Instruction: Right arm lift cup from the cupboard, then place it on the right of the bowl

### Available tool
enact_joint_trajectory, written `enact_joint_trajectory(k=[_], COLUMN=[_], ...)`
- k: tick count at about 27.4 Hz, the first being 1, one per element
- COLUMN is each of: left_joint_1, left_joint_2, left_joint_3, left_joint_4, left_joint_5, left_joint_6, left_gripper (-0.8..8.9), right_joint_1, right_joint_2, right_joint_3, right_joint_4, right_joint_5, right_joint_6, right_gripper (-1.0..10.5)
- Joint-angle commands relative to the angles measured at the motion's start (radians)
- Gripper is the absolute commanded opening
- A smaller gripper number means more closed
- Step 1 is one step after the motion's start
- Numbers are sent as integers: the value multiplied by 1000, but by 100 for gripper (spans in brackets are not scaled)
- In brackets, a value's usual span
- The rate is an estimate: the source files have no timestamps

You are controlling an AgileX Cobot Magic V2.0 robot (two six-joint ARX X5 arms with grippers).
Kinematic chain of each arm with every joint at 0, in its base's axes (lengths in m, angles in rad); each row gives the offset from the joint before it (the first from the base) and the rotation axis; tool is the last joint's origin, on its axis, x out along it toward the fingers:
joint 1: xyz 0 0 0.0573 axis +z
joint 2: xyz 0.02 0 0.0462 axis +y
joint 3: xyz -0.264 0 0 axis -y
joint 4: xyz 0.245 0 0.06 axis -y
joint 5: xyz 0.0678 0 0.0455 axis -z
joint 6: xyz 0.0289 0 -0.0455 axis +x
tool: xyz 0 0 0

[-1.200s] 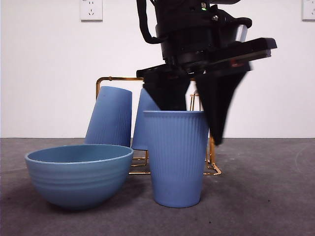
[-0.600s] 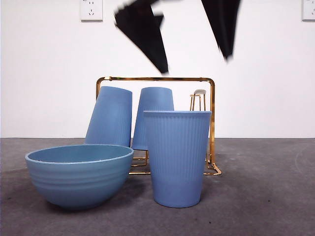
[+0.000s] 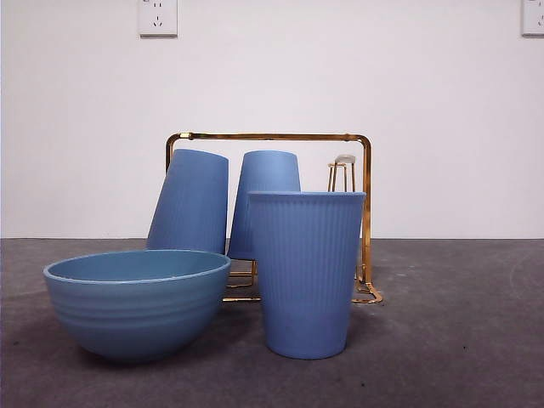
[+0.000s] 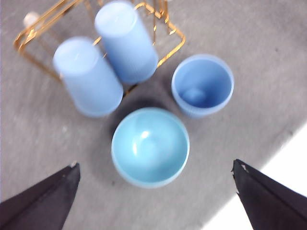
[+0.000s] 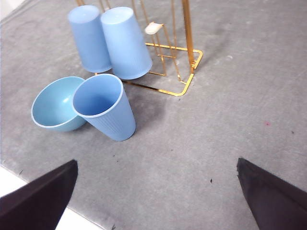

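Right wrist view looks down from well above the table: the right gripper (image 5: 156, 201) has its jaws spread wide and holds nothing, touching none of the things below. The left gripper (image 4: 156, 196) is likewise wide apart and empty, high over the scene. The cup (image 3: 306, 272) stands upright on the grey table (image 3: 459, 340), mouth up, nothing in it, just beside the bowl (image 3: 136, 302) on its right. The bowl is empty too. Behind them the cupboard (image 3: 365, 212) carries two more cups (image 3: 191, 200), upside down on its pegs.
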Motion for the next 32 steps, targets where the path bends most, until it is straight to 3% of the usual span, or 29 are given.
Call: enact_joint_trajectory(k=[1,8,12,15,16,17,18,19,32], left_joint_1=[3,39,39,39,39,39,39,39,39], left_joint_2=[-119,-628,-825,-883,-886,-886,-885,-885,-885], left_joint_3=[-106,-521,-607,-609,-609,-609,-609,-609,-608], left_joint_4=[44,211,214,216,216,212,209,219,250], left_joint_5=[-2,-3,-3,-4,-4,-4,-4,-4,-4], left_joint_6=[4,-94,-182,-187,-187,-187,-187,-191,-200], left_gripper=[508,500,500,497,440,277,-18,23,10], right_joint_1=[4,4,4,4,4,4,4,4,4], right_joint_2=[2,2,2,2,2,2,2,2,2], right_joint_3=[12,12,12,12,12,12,12,12,12], right_joint_4=[10,10,10,13,15,16,16,16,24], right_joint_5=[-2,-2,-2,-2,-2,-2,-1,0,6], right_joint_6=[-13,-10,-10,-10,-10,-10,-10,-10,-7], right_gripper=[576,576,576,576,575,533,278,4,24])
